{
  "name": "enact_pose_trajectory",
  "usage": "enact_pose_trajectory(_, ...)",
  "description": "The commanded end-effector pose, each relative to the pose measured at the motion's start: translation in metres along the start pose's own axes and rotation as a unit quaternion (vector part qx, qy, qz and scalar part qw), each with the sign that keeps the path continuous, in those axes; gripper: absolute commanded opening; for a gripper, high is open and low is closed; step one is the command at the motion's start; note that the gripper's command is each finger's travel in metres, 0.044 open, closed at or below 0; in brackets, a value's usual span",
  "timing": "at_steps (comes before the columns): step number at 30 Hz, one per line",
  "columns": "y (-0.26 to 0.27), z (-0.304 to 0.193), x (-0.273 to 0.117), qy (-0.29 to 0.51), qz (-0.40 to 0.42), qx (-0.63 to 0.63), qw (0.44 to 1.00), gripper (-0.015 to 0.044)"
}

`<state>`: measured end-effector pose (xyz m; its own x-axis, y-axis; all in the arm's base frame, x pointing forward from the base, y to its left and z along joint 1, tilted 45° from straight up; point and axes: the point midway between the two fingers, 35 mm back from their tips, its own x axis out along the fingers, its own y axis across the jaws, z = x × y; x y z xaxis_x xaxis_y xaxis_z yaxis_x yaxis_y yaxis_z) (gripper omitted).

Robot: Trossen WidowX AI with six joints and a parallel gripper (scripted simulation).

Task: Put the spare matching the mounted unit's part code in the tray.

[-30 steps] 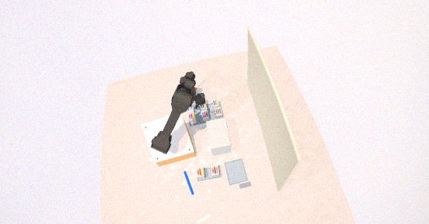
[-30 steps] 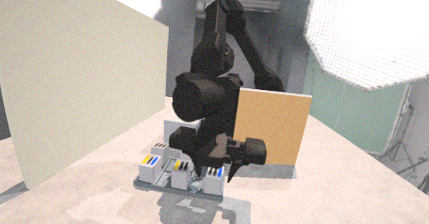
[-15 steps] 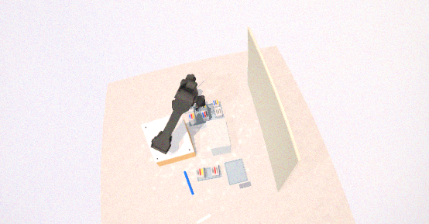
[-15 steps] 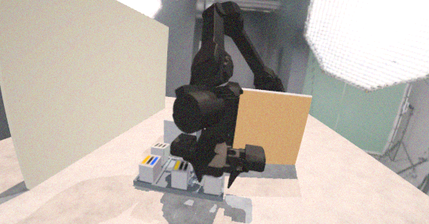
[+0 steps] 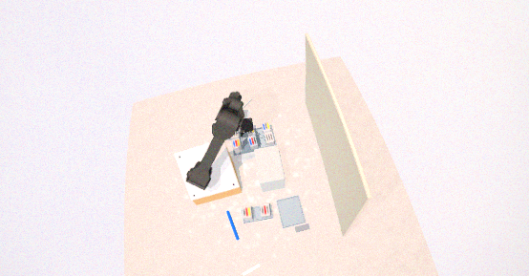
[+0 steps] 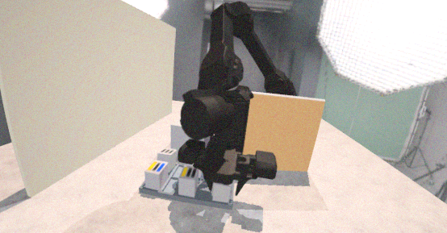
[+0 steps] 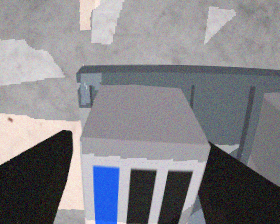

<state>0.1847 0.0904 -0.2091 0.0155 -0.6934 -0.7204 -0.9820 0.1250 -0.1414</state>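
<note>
The spare with one blue and two black bars (image 7: 138,117) (image 6: 221,193) stands in a corner of the grey rack (image 7: 221,112) (image 6: 181,200). My gripper (image 7: 134,144) (image 6: 224,191) is low around it and part open; in the wrist view a gap shows left of the spare, while the right finger is partly behind it. Other spares there include a yellow-and-blue one (image 6: 156,176) (image 5: 265,127), a yellow-and-black one (image 6: 188,182) and a blue-and-red one (image 5: 252,141). A flat grey-blue square tray (image 5: 290,212) holds nothing. No printed code is readable, and I cannot tell which is the mounted unit.
A pale box (image 5: 269,164) stands against the rack. A white-topped orange block (image 5: 217,195) (image 6: 284,132) stands beside it. A tall beige panel (image 5: 334,140) (image 6: 89,74) runs along the other side. A smaller holder carries two units (image 5: 247,212) (image 5: 265,210). A blue bar (image 5: 232,224) lies near it.
</note>
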Motion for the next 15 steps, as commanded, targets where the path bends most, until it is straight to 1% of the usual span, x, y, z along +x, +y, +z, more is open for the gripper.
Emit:
enact_pose_trajectory(1,0.0000,0.0000,0.0000,0.000,0.000,0.000,1.000,0.0169)
enact_pose_trajectory(9,0.0000,0.0000,0.0000,0.000,0.000,0.000,1.000,0.0115)
enact_pose_trajectory(13,0.0000,0.0000,0.0000,0.000,0.000,0.000,1.000,0.0010)
enact_pose_trajectory(15,0.0000,0.0000,0.0000,0.000,0.000,0.000,1.000,0.0000)
